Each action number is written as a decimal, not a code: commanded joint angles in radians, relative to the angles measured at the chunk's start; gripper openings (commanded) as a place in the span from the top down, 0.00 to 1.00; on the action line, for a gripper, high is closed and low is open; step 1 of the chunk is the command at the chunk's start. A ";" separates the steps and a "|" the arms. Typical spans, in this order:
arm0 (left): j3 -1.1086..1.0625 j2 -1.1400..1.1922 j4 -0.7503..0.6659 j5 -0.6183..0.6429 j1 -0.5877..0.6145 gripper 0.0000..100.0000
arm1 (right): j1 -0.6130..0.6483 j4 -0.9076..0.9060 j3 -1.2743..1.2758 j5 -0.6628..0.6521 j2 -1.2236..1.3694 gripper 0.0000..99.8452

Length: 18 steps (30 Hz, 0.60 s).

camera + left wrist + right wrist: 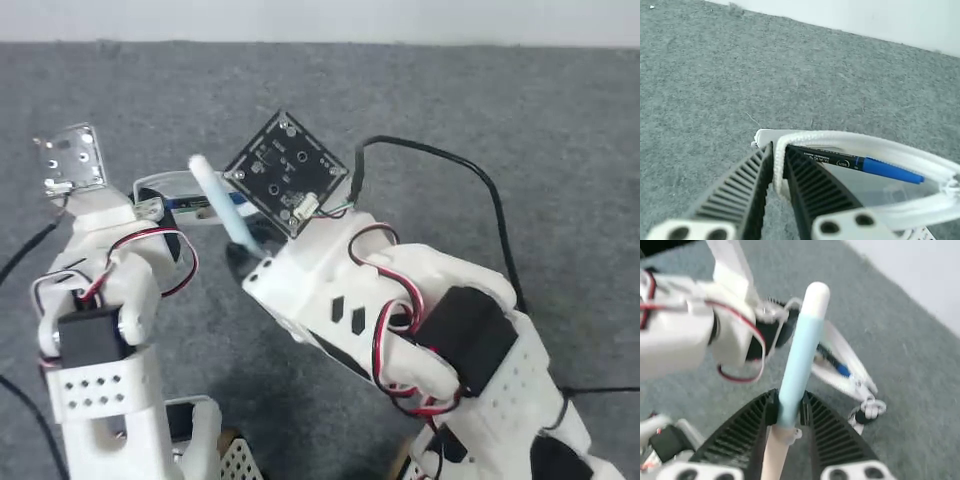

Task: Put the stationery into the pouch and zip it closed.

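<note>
Inserting the light-blue pen (pixel 801 355) is the step in hand, I'd say. The pen is clamped low on its barrel by the closed right tool (pixel 789 404), with its white cap end pointing up, away from the clear pouch (pixel 875 145), and above it in the high view. I can't tell whether the two touch.

The pouch is held up in the air, mouth open, with a blue marker (pixel 880 168) already inside. The left tool (pixel 777 156) is closed on the white zipper rim at one end and props the mouth up.

To do it well:
- Line the pen up with the pouch's long axis before going down; it looks skewed now.
- Lead with the lower end into the gap between the rims, on a shallow angle.
- Release only once most of the barrel is past the rim, or it may roll off.
- Left tool should stay clamped.
- The zip pull (pixel 871 410) sits at the far end and comes next.
</note>
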State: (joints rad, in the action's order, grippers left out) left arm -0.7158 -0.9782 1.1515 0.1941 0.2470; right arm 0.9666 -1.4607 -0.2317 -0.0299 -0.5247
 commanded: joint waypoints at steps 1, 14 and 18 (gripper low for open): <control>-0.005 0.015 -0.009 -0.006 -0.015 0.99 | 0.002 0.131 -0.008 0.006 -0.015 0.99; -0.007 0.015 -0.009 -0.006 -0.015 0.99 | -0.096 0.641 0.222 0.009 -0.015 0.99; -0.007 0.015 -0.009 -0.006 -0.015 0.99 | -0.120 0.762 0.307 0.009 -0.015 0.99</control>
State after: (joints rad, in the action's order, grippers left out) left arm -0.7173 -0.9782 1.1546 0.1941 0.2470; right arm 0.8807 -0.8255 0.0384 -0.0299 -0.5217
